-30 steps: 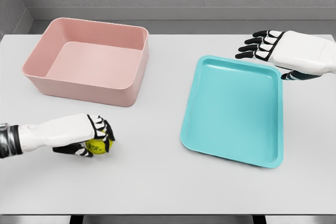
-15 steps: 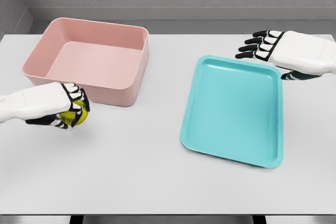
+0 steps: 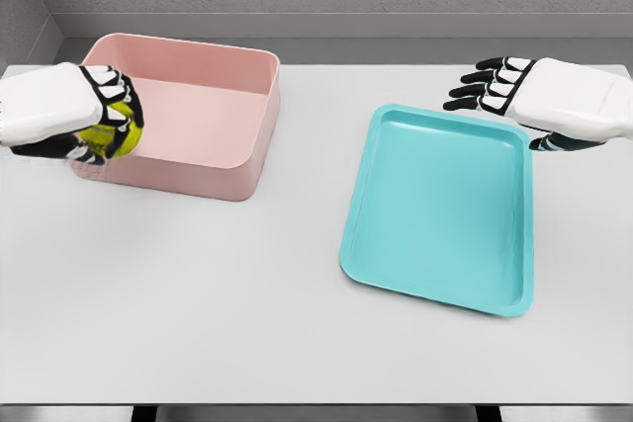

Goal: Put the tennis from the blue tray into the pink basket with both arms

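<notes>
A yellow-green tennis ball (image 3: 107, 131) is grasped in the left robot hand (image 3: 84, 116), whose black-and-white fingers (image 3: 117, 96) are curled over its top and side. The white forearm is seen entering from the left edge of the head view. Hand and ball are held in the air at the left end of the pink basket (image 3: 227, 170), over its left wall and near-left corner; part of that wall is hidden behind them. The ball is not resting on the desk (image 3: 247, 313) or on the basket floor.

The pink basket is placed toward the far-left corner of the desk, a deep rectangular tub with rounded corners. Nothing is seen on the part of its floor that is visible.

The blue tray (image 3: 435, 264) is laid flat on the right half of the desk, turned slightly so that its long sides run from the far edge toward the near edge. No ball is lying in it. The tray and the basket are well apart, with bare grey desk between them.

The right robot hand (image 3: 539, 101) is held above the desk near the far-right corner, just beyond the tray's far-right corner. Its fingers (image 3: 482, 84) are stretched out and pointed left, the thumb is turned down beneath the palm, and nothing is held in it.
</notes>
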### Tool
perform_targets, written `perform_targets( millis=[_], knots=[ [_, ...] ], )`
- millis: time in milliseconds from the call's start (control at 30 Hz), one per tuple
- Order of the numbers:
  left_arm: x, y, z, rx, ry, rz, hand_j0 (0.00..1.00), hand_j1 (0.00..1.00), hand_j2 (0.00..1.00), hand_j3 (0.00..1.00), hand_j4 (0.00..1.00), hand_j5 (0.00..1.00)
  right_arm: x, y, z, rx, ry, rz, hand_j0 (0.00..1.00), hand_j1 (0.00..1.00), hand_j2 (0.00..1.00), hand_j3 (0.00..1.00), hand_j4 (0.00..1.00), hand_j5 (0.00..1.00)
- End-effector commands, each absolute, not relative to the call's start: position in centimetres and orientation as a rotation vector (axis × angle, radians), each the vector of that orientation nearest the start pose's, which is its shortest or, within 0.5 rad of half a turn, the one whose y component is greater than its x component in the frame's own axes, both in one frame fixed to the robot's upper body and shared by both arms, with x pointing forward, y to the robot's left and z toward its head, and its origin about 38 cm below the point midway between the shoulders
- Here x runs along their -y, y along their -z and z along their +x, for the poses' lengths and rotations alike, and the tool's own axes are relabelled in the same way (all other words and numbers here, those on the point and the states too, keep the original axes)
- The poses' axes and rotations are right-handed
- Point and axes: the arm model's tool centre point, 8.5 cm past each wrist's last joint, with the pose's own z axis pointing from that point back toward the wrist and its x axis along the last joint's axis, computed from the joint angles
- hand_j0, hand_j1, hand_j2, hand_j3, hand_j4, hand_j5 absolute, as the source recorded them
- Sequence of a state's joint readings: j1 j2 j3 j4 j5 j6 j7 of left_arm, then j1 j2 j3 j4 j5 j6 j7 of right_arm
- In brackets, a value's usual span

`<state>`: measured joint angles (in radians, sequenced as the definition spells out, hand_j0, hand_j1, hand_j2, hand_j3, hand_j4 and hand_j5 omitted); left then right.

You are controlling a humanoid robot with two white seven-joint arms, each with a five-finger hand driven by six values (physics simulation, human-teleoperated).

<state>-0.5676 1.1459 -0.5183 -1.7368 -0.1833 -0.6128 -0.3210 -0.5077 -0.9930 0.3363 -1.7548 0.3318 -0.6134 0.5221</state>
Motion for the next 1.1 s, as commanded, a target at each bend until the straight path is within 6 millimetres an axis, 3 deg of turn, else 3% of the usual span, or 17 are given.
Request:
perform_targets(
  millis=[0,200,433,567,900,933,1000,1067],
  knots=[
    [-32.7,-30.8,38.0,-2.277,-2.693,-0.654,0.13,0.13,0.13,0.13,0.13,0.13,32.0,-31.0,38.2,-2.048,2.776,0.79,1.0,1.0,1.0,1.0,1.0,1.0],
    [-29.7,-30.0,41.7,-2.281,-2.642,-0.668,0.13,0.13,0.13,0.13,0.13,0.13,32.0,-31.0,38.2,-2.048,2.776,0.79,1.0,1.0,1.0,1.0,1.0,1.0],
    [-26.9,-26.5,45.8,-2.26,-2.716,-0.647,0.13,0.13,0.13,0.13,0.13,0.13,31.9,-31.0,38.2,-2.05,2.774,0.789,1.0,1.0,1.0,1.0,1.0,1.0],
    [-26.6,-24.6,47.5,-2.245,-2.788,-0.654,0.14,0.14,0.14,0.14,0.14,0.14,31.9,-31.0,38.2,-2.052,2.773,0.788,1.0,1.0,1.0,1.0,1.0,1.0],
    [-29.2,-20.0,51.0,-2.281,-2.981,-0.752,0.18,0.18,0.18,0.18,0.18,0.18,31.9,-31.0,38.2,-2.052,2.773,0.788,1.0,1.0,1.0,1.0,1.0,1.0],
    [-29.6,-19.5,51.2,-2.287,-3.004,-0.756,0.21,0.21,0.21,0.21,0.21,0.21,31.9,-31.0,38.2,-2.052,2.773,0.788,1.0,1.0,1.0,1.0,1.0,1.0],
    [-29.8,-19.3,51.3,-2.295,-3.011,-0.759,0.38,0.38,0.38,0.38,0.38,0.38,31.9,-31.0,38.2,-2.052,2.773,0.788,1.0,1.0,1.0,1.0,1.0,1.0],
    [-29.8,-19.3,51.2,-2.31,-3.006,-0.754,0.99,0.99,0.99,0.99,0.99,0.99,31.9,-31.0,38.2,-2.052,2.773,0.788,1.0,1.0,1.0,1.0,1.0,1.0]
  ],
)
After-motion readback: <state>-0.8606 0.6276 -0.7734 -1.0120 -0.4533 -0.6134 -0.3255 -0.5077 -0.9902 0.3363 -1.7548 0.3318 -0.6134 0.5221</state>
